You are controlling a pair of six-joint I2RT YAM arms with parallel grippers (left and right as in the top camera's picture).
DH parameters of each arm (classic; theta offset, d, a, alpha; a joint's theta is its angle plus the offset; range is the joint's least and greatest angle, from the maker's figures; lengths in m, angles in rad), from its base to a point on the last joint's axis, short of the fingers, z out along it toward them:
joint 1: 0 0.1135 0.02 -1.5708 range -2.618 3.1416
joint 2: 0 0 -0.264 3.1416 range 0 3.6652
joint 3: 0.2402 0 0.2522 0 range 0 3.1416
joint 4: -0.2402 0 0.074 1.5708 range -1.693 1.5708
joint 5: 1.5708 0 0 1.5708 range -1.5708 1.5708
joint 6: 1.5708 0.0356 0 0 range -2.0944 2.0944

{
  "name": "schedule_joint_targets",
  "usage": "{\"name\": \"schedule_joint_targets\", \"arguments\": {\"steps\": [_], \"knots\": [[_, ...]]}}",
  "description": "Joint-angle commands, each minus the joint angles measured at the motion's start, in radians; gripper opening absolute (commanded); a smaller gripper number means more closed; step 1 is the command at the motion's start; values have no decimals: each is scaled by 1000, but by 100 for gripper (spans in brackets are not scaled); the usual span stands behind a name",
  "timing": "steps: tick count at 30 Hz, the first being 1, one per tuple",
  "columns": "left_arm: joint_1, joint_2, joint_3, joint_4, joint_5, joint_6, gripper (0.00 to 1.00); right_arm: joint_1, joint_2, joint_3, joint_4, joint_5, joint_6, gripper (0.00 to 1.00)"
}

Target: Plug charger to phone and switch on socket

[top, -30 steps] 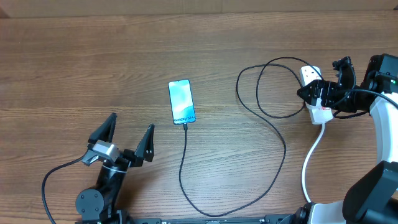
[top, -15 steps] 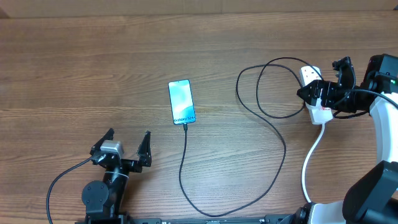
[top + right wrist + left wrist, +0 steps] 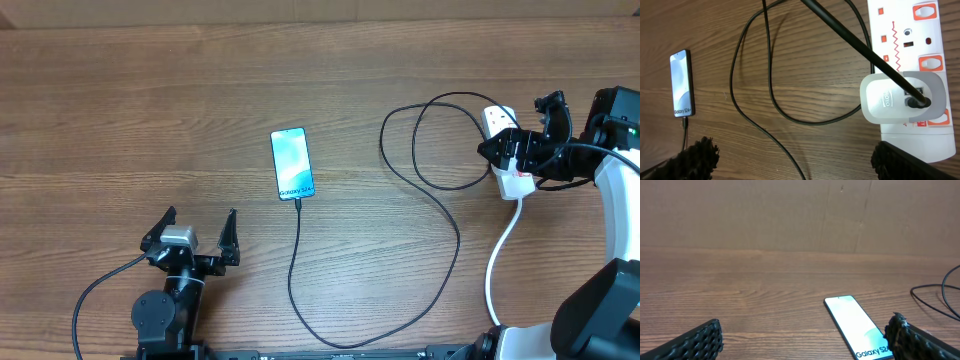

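Observation:
The phone (image 3: pixel 292 164) lies face up mid-table with its cyan screen lit. The black charger (image 3: pixel 455 235) meets the phone's lower edge, sweeps toward the front edge, then loops up to a plug in the white socket (image 3: pixel 497 121) at the right. My left gripper (image 3: pixel 193 238) stands open near the front edge, left of and below the phone, with nothing in it. In the left wrist view the phone (image 3: pixel 855 325) lies ahead of the left gripper (image 3: pixel 802 342). My right gripper (image 3: pixel 512 153) hovers open over the socket (image 3: pixel 910 30). The right wrist view also shows the charger (image 3: pixel 765 129) and phone (image 3: pixel 681 83).
A white plug adapter (image 3: pixel 887 97) sits in the socket beside red switches. A white lead (image 3: pixel 497 265) runs from the socket toward the front edge. A black arm cable (image 3: pixel 95 290) trails from the left arm. A cardboard wall (image 3: pixel 800 215) stands at the back.
My left gripper has drawn back slightly toward the front edge and sits lower, still open. The right gripper, phone, charger and socket have not moved.

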Motion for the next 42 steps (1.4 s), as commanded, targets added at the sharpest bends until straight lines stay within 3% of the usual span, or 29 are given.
{"name": "schedule_joint_targets", "arguments": {"steps": [1, 32, 42], "knots": [[-7, -12, -3, -3, -13, 29, 100, 3, -24, 6, 1, 0, -11, 100], [-7, -12, -3, -3, -14, 29, 100, 3, -28, 6, 1, 0, -11, 100], [-7, -12, -3, -3, -13, 29, 100, 3, -251, 6, 1, 2, -11, 100]]}}
